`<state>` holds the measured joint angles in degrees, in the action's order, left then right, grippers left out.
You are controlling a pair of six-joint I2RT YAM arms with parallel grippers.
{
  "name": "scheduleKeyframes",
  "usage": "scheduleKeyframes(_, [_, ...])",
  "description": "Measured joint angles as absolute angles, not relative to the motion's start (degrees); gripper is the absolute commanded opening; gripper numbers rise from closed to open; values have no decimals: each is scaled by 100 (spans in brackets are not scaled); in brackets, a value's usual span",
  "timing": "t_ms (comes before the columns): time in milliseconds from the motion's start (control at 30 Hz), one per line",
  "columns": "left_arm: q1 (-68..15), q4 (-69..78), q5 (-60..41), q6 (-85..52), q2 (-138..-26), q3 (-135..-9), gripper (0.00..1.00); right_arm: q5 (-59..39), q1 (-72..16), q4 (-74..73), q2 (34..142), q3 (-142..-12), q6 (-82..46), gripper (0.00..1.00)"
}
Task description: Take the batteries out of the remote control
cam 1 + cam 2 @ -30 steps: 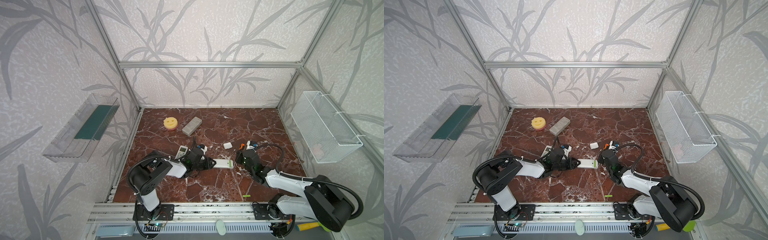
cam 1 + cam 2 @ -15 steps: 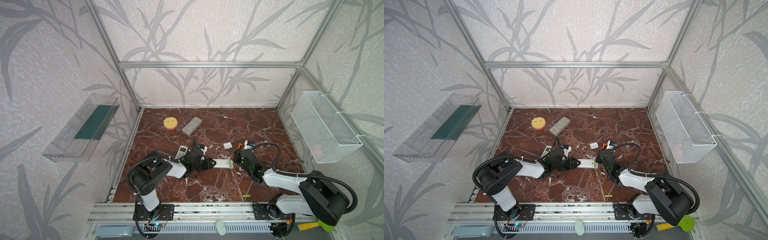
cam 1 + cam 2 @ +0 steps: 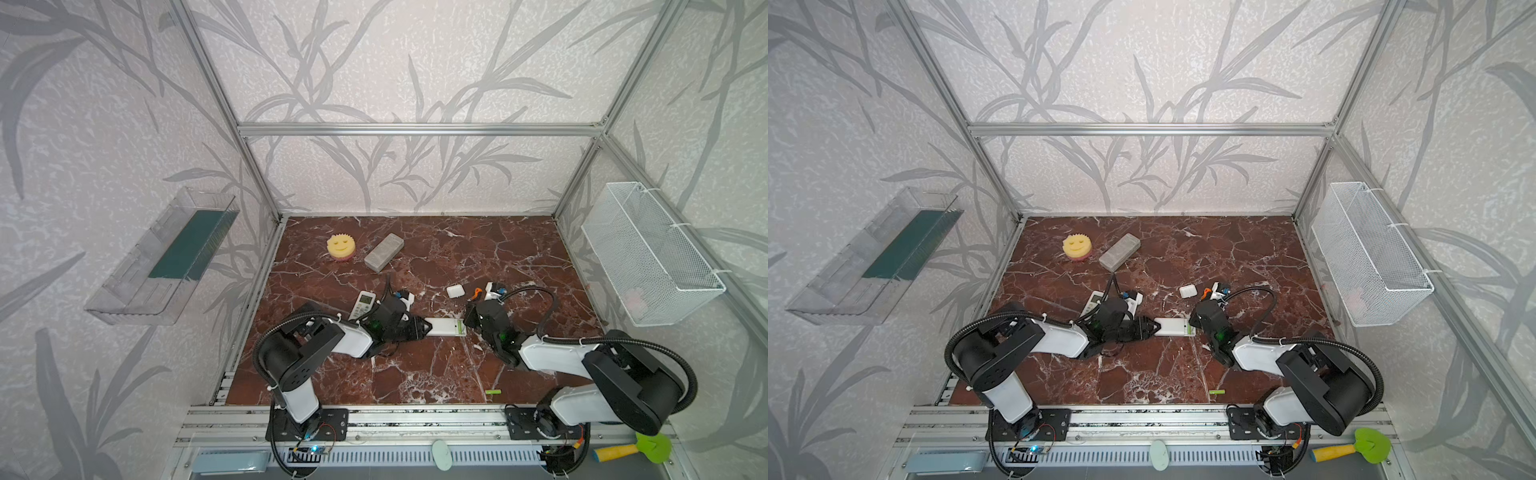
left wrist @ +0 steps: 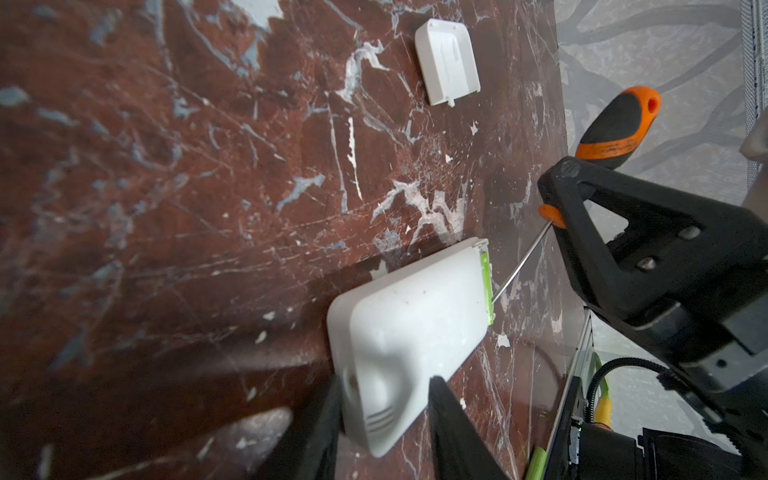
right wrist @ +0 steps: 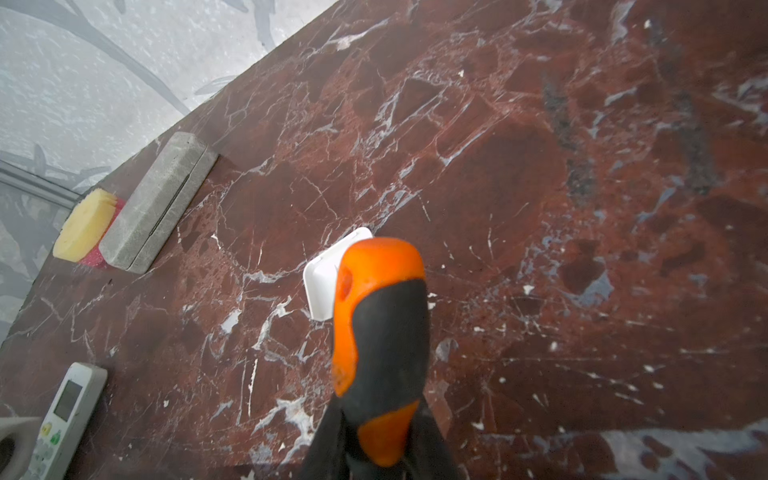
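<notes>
- Pinching the white remote [image 4: 415,324] by one end, left fingers [image 4: 449,424] hold it on the bench [image 4: 166,208].
- Right fingers [image 5: 320,451] clamp a screwdriver [image 5: 382,332], tip by the green battery [image 4: 610,286].

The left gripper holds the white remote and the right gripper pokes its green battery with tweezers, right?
Not tweezers: the right gripper holds an orange-and-black screwdriver, its tip at the green battery in the left wrist view. The left gripper does hold the white remote.
</notes>
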<state>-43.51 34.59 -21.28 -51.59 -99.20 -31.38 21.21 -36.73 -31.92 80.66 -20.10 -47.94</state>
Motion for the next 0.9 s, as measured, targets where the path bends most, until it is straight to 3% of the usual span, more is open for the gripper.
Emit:
scheduleKeyframes(467, [-4475, 3474, -2112, -5264, -9789, -2963, 36, 2687, -3680, -4016, 8103, -1487, -6108, 0])
scheduleKeyframes(900, [-4482, 3395, -2112, -5264, -9795, -2995, 35, 2821, -3669, -5557, 9170, -1201, -7242, 0])
